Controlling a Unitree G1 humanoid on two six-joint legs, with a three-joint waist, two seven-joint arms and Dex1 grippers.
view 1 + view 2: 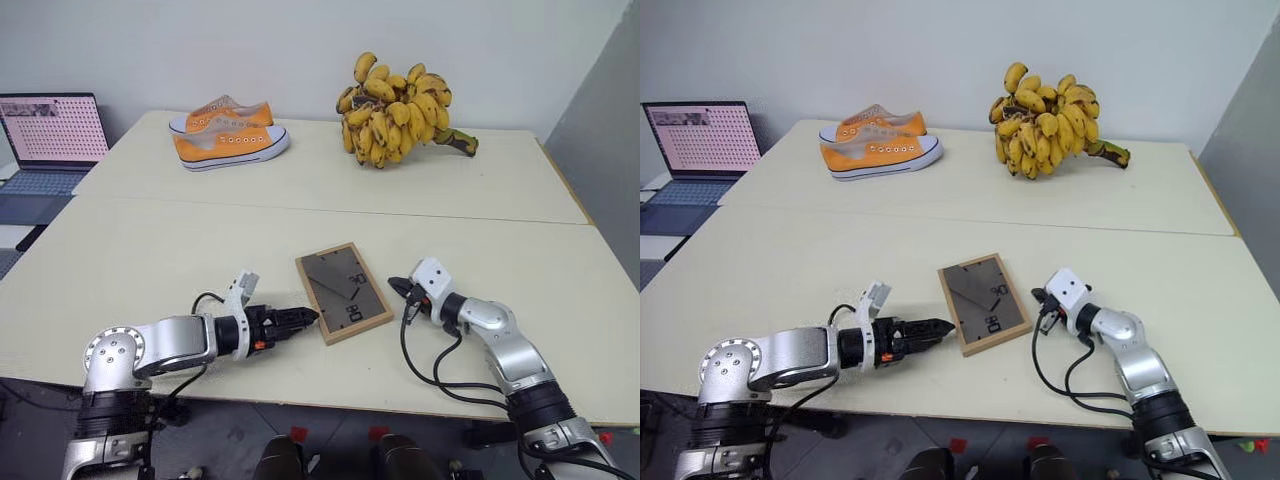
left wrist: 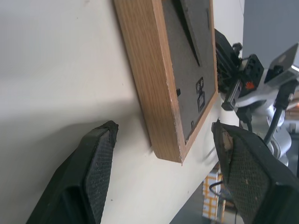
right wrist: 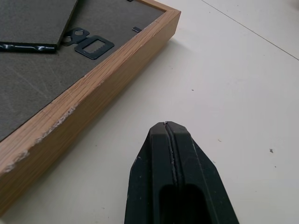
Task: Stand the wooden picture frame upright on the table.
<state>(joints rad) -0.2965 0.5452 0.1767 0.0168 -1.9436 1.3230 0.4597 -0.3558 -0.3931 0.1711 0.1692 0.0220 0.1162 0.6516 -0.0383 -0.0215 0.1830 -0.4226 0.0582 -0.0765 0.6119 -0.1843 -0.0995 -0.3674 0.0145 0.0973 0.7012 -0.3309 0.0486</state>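
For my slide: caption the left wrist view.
Open left gripper fingers straddle a corner of the face-down wooden picture frame on the table.

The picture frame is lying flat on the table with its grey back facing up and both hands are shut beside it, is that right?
Not quite: only the right hand is shut. The left wrist view shows the left hand open at a corner of the picture frame. The frame does lie flat on the table, grey back up.
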